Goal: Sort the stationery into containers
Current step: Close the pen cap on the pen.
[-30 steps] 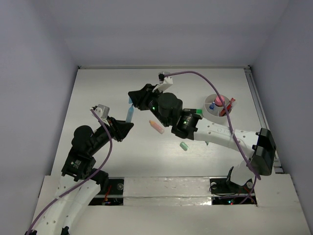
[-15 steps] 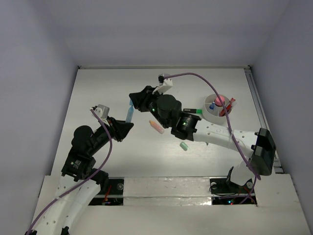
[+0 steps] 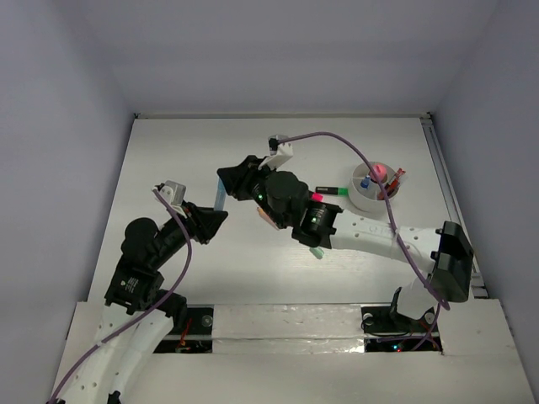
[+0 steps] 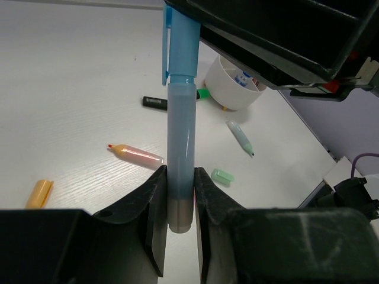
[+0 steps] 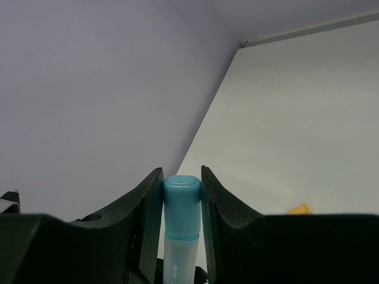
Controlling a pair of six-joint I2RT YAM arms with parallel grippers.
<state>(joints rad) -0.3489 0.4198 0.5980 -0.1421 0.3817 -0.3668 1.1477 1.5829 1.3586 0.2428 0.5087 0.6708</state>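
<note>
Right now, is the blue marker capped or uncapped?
Capped: the cap sits seated on the marker. The right gripper clamps the cap; the left gripper clamps the barrel's other end.

Even, diffuse light fell from above onto the white table, leaving only faint, soft shadows. The overhead view was sharp. In both wrist views the nearest foreground sat dark and slightly blurred; a pale sheen ran down the blue marker.

White table carries: round cup (black marker beside it), pink marker, orange marker, mint marker cap, pale green pen, all apart.
</note>
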